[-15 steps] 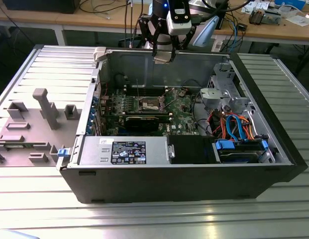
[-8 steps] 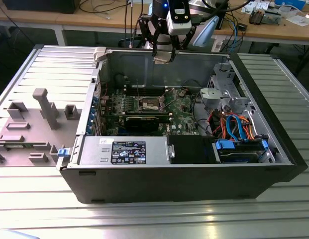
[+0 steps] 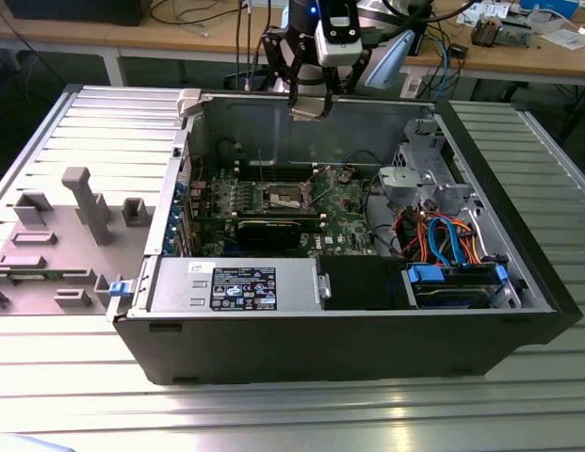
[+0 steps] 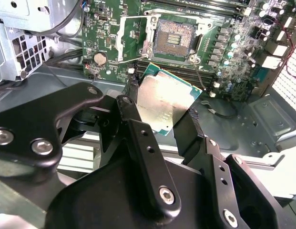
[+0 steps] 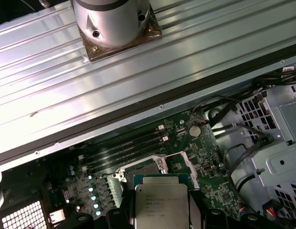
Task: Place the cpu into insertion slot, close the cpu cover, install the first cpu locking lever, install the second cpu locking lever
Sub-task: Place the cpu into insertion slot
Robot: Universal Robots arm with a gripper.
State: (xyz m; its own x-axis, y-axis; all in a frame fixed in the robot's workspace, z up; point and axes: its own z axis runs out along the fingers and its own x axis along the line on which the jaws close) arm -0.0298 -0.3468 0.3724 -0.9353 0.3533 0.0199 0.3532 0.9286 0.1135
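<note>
A: Which step is this?

B: The first one, I'd judge: placing the chip. The open computer case (image 3: 320, 348) lies on its side, and the gripper (image 3: 311, 105) hangs above its far wall, well clear of the green motherboard (image 3: 344, 202) below it.

A: And what is the gripper doing?

B: It is clamped on the cpu (image 4: 164, 102). In the second wrist view the gripper (image 4: 161, 112) is closed down to the chip's width. Its two black fingers (image 4: 133, 119) press on opposite edges, and the silver-grey top faces the camera.

A: Is the socket ready for it?

B: It looks so. The cpu cover (image 4: 148, 36) stands swung open just beside the insertion slot (image 4: 175, 39), and the slot's dark contact field is bare. Nothing sits in it.

A: Where is the slot from the gripper?

B: Below and somewhat ahead of it, well apart from the chip. In the first wrist view the cpu (image 5: 161, 202) hides part of the socket area beneath it, so the two are roughly in line but not yet together.

A: What does seating it call for?

B: In my judgement, the chip's edges must sit square to the slot's rim, with the right corner matched. It must be lowered flat, without scraping the contacts or catching the raised cover. I can't tell whether the corners match.
</note>
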